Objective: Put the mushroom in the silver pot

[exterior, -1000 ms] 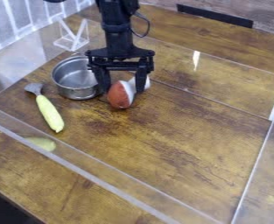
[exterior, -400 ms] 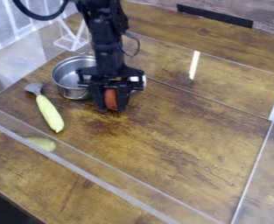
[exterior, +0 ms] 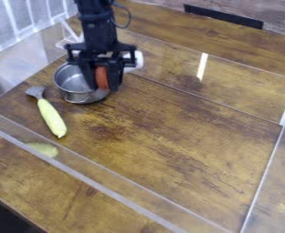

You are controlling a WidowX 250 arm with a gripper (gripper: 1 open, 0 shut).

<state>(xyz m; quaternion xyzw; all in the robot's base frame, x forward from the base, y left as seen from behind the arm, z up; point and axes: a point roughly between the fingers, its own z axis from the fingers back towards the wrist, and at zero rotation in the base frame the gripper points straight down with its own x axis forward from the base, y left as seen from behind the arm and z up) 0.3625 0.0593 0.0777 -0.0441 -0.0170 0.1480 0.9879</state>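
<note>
Fingers (exterior: 103,65) are clamped on the mushroom (exterior: 102,76); released too early, it may strike the pot's (exterior: 72,83) rim and roll away.

Single arm enters from top of view, dark, reaching downward. Hand (exterior: 101,67) points down, its black fingers drawn in close together; closed on an object between the fingertips.

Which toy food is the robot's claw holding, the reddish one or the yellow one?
The reddish-brown mushroom. It is between the claw's fingers by the silver pot, while the long yellow vegetable lies on the table.
</note>
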